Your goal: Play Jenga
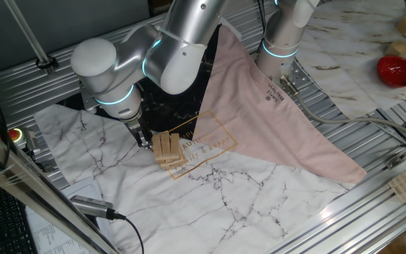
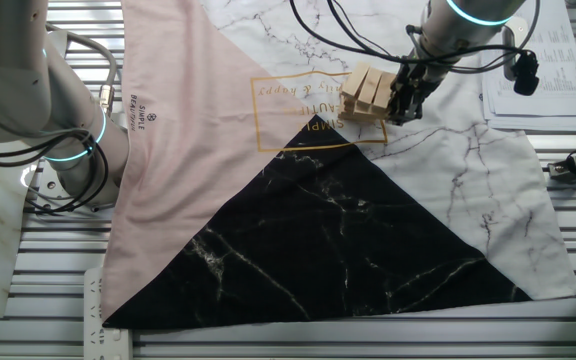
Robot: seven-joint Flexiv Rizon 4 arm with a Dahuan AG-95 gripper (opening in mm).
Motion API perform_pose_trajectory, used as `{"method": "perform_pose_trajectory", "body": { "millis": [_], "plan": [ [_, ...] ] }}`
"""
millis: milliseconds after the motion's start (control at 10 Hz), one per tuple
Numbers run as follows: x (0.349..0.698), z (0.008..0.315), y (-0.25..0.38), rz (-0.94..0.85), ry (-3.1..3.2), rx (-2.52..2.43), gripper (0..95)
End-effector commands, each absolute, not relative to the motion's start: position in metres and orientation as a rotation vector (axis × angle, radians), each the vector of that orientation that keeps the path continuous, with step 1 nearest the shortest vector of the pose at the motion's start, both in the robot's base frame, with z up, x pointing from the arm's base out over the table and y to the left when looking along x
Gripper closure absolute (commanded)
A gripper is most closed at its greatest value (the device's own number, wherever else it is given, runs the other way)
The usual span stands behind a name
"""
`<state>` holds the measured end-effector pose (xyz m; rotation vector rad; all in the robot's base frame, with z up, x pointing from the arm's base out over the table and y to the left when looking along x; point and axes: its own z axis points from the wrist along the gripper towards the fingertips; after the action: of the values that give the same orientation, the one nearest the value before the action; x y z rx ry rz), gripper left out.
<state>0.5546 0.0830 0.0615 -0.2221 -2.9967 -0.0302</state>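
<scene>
A: 1 small stack of blocks (image 1: 167, 149) sits right against the gripper (image 1: 143, 136), on the side away from the arm's own wrist. It rests on the marble-print mat (image 1: 210, 204), at the edge of the gold lettering.

B: Is the gripper holding a block?

A: I cannot tell. From the other fixed view the fingertips are down at the end of the stack, level with its layers, but the dark fingers hide the gap between them. They could be pinching 1 block end or only touching it.

B: So which step is this?

A: My guess is the arm is working at 1 block, either starting to draw it out or nudging it along its length.

B: And the next move?

A: Probably a slow, straight motion along the block's long axis, kept level, so the layers above and below do not drag with it. The stack is low, so tipping seems less of a risk than sliding the whole pile across the mat.
</scene>
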Motion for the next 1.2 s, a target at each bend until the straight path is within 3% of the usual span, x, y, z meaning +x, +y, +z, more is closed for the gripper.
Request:
{"method": "perform_pose_trajectory", "body": {
  "millis": [100, 1200],
  "plan": [
    [0.5551, 0.062, 0.0834, -0.038, -2.996, -0.225, 95.0],
    [0.5527, 0.0631, 0.0822, -0.044, -2.989, -0.248, 95.0]
  ]
}}
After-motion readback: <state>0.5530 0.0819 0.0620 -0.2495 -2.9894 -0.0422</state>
